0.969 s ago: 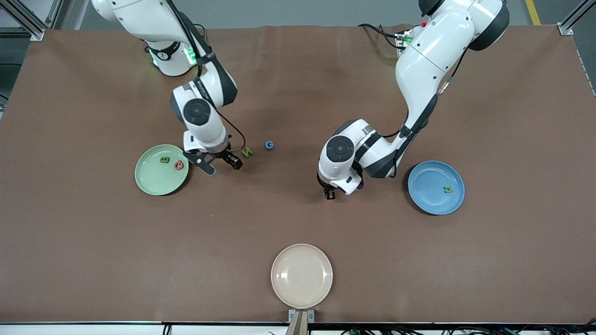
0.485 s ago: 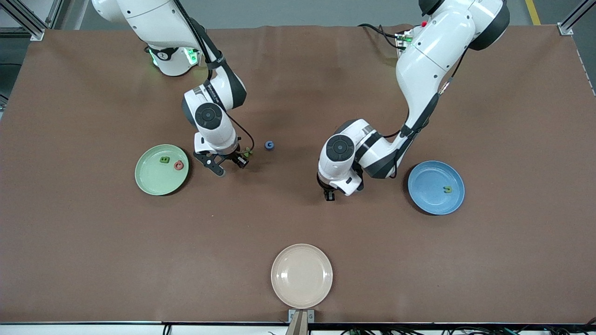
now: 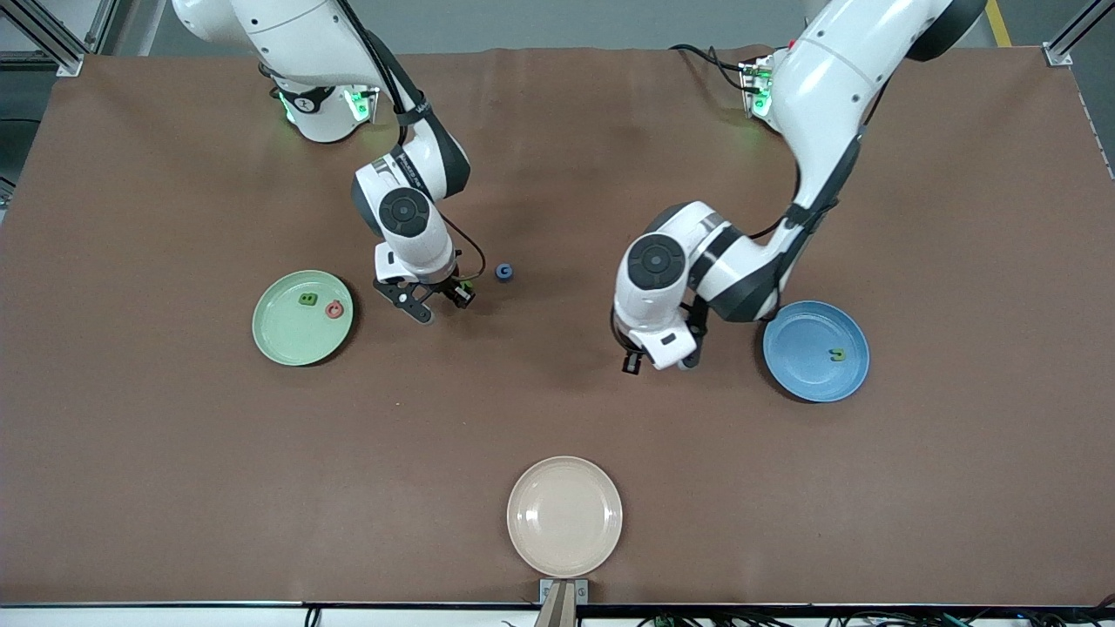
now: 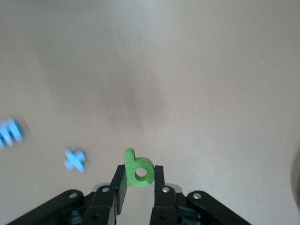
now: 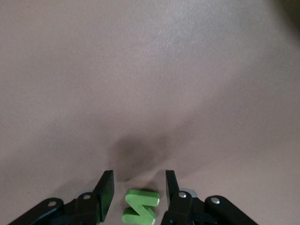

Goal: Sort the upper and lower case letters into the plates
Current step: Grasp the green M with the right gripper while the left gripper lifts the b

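Observation:
My right gripper is open and low at the table, with its jaws either side of the green N, not touching it. In the right wrist view the gripper shows a wide gap. My left gripper is shut on a small green b and holds it over the table beside the blue plate; the front view shows this gripper. The blue plate holds one green letter. The pale green plate holds a green B and a red Q. A blue G lies on the table.
A blue x and a blue m lie on the table under the left arm, hidden in the front view. A cream plate sits at the table edge nearest the front camera. A brown mat covers the table.
My right gripper has moved from beside the pale green plate to the green N and now straddles it. My left gripper has shifted toward the blue plate with the b.

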`<state>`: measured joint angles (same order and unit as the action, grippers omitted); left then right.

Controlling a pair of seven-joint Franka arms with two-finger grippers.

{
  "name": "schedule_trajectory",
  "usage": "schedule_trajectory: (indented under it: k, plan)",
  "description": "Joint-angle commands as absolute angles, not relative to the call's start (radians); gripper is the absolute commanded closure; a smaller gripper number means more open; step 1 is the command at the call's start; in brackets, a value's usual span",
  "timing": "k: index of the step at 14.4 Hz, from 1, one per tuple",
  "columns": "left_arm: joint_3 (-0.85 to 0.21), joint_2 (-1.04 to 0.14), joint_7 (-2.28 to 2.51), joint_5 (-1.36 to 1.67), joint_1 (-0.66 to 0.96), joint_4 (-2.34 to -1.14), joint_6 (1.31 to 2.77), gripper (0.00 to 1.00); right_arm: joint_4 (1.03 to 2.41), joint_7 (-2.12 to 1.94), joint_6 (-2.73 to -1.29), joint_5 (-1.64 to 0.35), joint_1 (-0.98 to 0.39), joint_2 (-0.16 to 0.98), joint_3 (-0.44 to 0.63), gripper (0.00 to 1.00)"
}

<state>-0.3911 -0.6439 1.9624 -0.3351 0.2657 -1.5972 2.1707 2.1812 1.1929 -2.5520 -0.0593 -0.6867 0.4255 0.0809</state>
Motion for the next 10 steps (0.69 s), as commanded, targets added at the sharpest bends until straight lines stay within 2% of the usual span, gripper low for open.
schedule_trajectory:
  k: [1, 4, 7, 10]
  plan:
    - [-0.471, -0.493, 1.681, -0.336, 0.105, -1.784, 2.161, 0.98, 2.194, 1.227, -2.549, -0.071, -0.716, 0.422, 0.089, 0.47]
    - [-0.520, -0.434, 1.328, -0.348, -0.041, -1.886, 2.164, 0.98, 2.198, 1.229, -2.551, -0.071, -0.724, 0.422, 0.089, 0.47]
    - [-0.525, -0.408, 0.995, -0.397, -0.133, -1.954, 2.183, 0.98, 2.203, 1.236, -2.551, -0.072, -0.735, 0.422, 0.089, 0.47]
    - [-0.528, -0.408, 0.847, -0.420, -0.227, -2.034, 2.299, 0.98, 2.215, 1.239, -2.557, -0.072, -0.742, 0.422, 0.089, 0.48]
